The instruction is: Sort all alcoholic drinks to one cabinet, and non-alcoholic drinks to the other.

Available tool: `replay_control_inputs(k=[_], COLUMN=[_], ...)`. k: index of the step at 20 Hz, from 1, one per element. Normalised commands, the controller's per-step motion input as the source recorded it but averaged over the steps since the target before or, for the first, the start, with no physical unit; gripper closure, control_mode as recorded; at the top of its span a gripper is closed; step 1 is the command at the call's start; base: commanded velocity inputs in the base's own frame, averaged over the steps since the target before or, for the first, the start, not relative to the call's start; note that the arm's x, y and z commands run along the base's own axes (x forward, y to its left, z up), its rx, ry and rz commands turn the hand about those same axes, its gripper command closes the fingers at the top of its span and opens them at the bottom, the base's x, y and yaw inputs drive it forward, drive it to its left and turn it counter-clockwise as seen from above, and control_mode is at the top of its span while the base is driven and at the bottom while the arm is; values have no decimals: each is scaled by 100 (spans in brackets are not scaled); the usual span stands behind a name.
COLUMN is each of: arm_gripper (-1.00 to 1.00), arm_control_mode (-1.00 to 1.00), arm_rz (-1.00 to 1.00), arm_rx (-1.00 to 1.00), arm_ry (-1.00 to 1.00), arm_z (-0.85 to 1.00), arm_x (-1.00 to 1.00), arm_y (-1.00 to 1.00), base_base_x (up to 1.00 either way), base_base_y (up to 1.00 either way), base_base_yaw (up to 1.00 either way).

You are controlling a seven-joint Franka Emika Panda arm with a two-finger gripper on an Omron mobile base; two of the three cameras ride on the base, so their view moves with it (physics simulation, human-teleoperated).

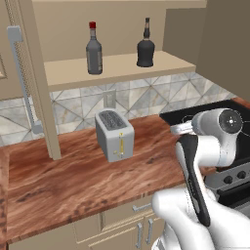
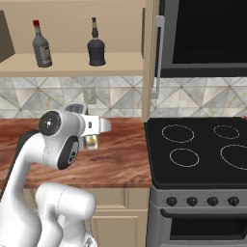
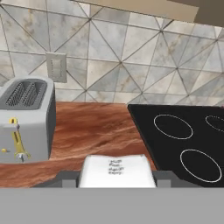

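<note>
Left base view: open tan wall cabinet (image 1: 117, 73), its pale shelf carrying two bottles well apart. Slim grey bottle with red cap (image 1: 93, 49) stands upright toward the left; squat black bottle with thin neck (image 1: 145, 45) stands upright toward the right. The cabinet door (image 1: 29, 78) is swung open at left, long grey bar handle (image 1: 22, 80) on it. Below, a grey toaster (image 1: 114, 135) sits on the wooden counter (image 1: 73, 180), in front of a wall outlet (image 1: 110, 99) on the tiled backsplash. The white arm (image 1: 210, 141) fills the lower right, before a black stovetop.

Right base view: both bottles are upright on the same shelf, grey one left, black one right. The arm's wrist and hand hide most of the toaster. The black stovetop (image 2: 202, 149) with four ring burners lies to the right of the counter, and a row of oven knobs (image 2: 202, 200) sits below it.

Hand view: a small white-cream carton (image 3: 117, 171) with tiny dark print sits low in the centre, clamped between the dark fingers (image 3: 65, 179) of the gripper (image 3: 116, 179), above the counter. The toaster is to the left and the stovetop to the right, with the backsplash behind.
</note>
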Motion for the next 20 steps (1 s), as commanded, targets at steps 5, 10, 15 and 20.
replay_control_inputs(k=[5,10,15,20], arm_gripper=[100,100,100,100], arm_control_mode=[-100,-100,-100,-100], arm_rz=[3,0,0,0], arm_rx=[0,0,0,0], arm_ry=[-2,-5,-6,-6], arm_z=[30,32,36,41], arm_x=[-29,-24,-28,-30], arm_y=[0,0,0,1], base_base_x=[0,0,0,0], base_base_y=[0,0,0,0], base_base_yaw=[0,0,0,0])
